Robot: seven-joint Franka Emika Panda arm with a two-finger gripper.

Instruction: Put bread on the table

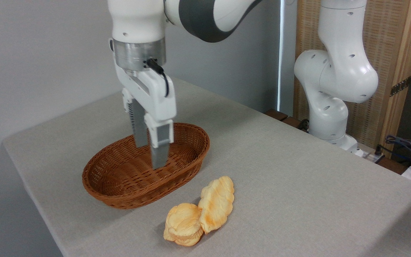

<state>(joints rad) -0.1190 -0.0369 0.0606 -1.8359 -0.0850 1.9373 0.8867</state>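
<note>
Gripper (pixel 152 151), fingers wide open and empty, hangs over the basket (pixel 191 137); the bread (pixel 217 203) lies on the table (pixel 298 171) toward the near edge, long axis running front to back.

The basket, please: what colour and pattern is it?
Brown woven wicker basket, clearest in the fixed camera view.

The bread (pixel 216 203) lies on the table (pixel 298 171), right of the basket (pixel 191 160).
</note>
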